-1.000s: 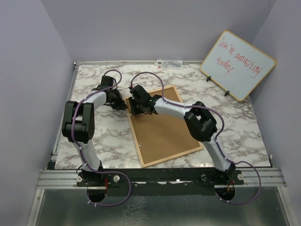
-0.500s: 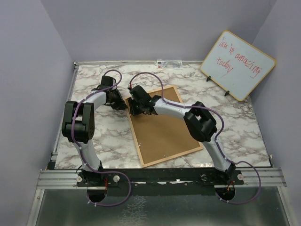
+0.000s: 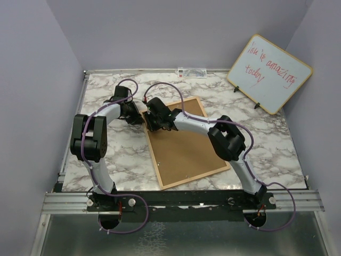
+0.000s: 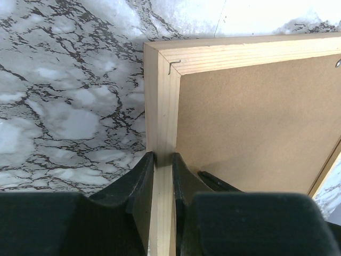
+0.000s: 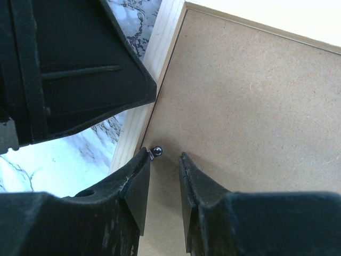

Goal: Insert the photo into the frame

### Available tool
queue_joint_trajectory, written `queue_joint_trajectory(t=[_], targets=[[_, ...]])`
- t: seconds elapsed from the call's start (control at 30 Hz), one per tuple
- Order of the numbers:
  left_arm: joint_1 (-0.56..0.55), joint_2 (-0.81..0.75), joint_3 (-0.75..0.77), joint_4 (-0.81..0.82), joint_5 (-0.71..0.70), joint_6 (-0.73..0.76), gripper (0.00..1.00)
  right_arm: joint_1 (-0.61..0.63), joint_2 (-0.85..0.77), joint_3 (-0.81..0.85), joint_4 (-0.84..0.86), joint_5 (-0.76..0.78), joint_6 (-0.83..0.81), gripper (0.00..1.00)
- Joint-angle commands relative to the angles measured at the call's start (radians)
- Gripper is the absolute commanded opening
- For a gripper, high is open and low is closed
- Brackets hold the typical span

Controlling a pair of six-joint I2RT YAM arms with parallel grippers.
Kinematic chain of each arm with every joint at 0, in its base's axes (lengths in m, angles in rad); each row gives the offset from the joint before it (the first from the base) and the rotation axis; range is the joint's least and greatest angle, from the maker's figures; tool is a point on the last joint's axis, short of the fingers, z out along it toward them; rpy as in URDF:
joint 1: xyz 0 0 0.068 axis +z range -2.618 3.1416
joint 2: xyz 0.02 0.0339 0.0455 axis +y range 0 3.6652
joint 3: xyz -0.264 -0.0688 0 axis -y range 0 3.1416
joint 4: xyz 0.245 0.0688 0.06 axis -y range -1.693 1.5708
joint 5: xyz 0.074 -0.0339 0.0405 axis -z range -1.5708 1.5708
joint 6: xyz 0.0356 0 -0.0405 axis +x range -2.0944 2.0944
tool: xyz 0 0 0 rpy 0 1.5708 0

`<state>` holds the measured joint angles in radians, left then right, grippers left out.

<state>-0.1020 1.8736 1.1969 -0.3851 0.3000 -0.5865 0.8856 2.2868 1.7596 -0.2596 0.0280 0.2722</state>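
White arm links [image 3: 192, 124], bulky black joints [image 3: 88, 137], looping purple cables [image 3: 127, 81]; black wedge-shaped pincer fingers [image 4: 141, 184].

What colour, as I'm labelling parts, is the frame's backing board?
The backing board is plain brown, within the pale wood frame; left wrist view shows it best.

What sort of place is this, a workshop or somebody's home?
Probably a robot test booth: a left arm and a right arm bolted at the edge of a marble-patterned table, plain lilac walls close around, a whiteboard propped behind.
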Motion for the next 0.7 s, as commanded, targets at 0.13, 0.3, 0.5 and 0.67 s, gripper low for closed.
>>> queue_joint_trajectory(t=[0.13,0.3,0.5,0.67], targets=[[0.002,0.073,-0.014,-0.041,-0.076,0.019,0.18,0.019,0.044,-0.056,-0.137,-0.016,-0.071,0.32],[0.002,0.080,-0.012,-0.044,-0.079,0.019,0.18,0.030,0.060,-0.053,-0.162,0.021,-0.100,0.31],[0.001,0.087,-0.009,-0.046,-0.084,0.020,0.18,0.039,0.078,-0.066,-0.181,0.068,-0.122,0.28],[0.002,0.085,-0.010,-0.048,-0.087,0.020,0.18,0.044,0.102,-0.065,-0.198,0.105,-0.124,0.26]])
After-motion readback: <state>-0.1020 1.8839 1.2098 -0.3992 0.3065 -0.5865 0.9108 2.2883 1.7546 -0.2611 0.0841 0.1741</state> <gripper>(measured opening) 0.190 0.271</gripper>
